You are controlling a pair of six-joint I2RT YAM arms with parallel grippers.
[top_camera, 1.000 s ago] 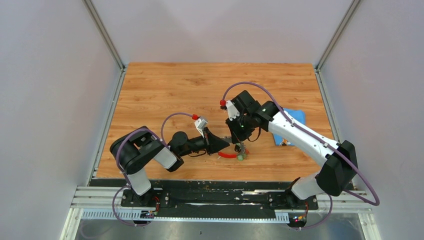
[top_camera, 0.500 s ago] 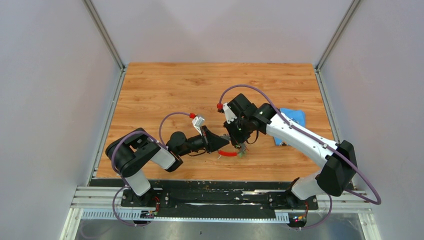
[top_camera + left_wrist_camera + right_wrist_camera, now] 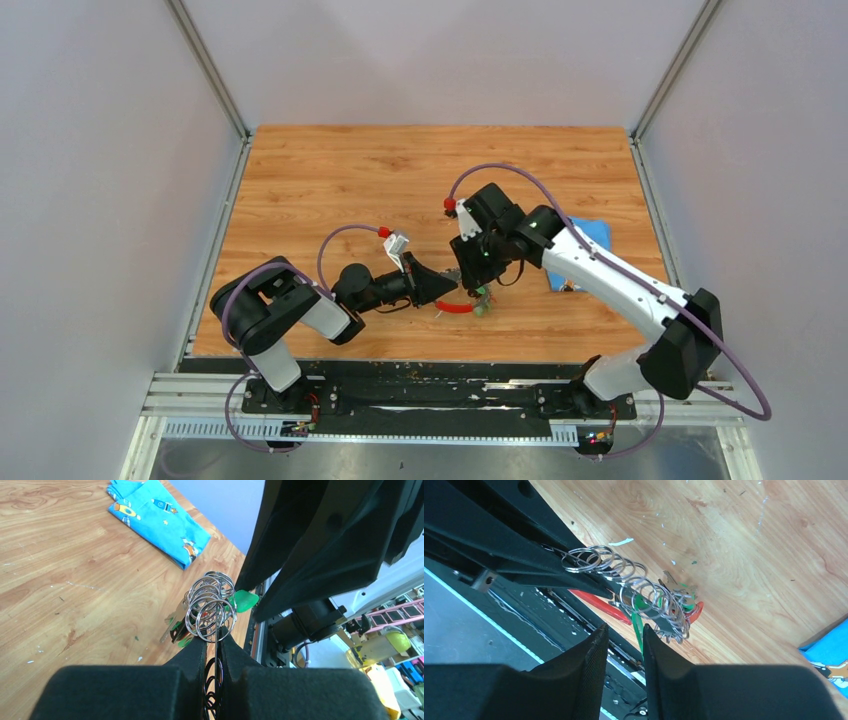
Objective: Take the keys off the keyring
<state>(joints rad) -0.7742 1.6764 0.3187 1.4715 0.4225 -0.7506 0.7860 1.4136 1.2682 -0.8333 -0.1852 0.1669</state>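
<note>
Left end effector (image 3: 213, 642) pinches the keyring (image 3: 209, 605) over the worktop's (image 3: 350, 180) near middle, keys (image 3: 244, 601) dangling, probably steadying it so the right end effector (image 3: 625, 635) (jaws slightly parted, gripping nothing) can work them off.

Two arms, one livery: the left arm (image 3: 335, 318) and right arm (image 3: 600, 270) each wear glossy white shells between matt black joint housings. A lilac cable (image 3: 497, 167) arcs over the right arm and a second cable (image 3: 345, 233) over the left, each ending in a red plug (image 3: 449, 203) beside a small white bracket (image 3: 401, 244). The left gripper (image 3: 214, 639) has plain black wedge-shaped fingers (image 3: 185, 665). The right gripper (image 3: 625, 632) matches it, with rounded tips. Both bases are bolted to a black rail (image 3: 440, 395).
</note>
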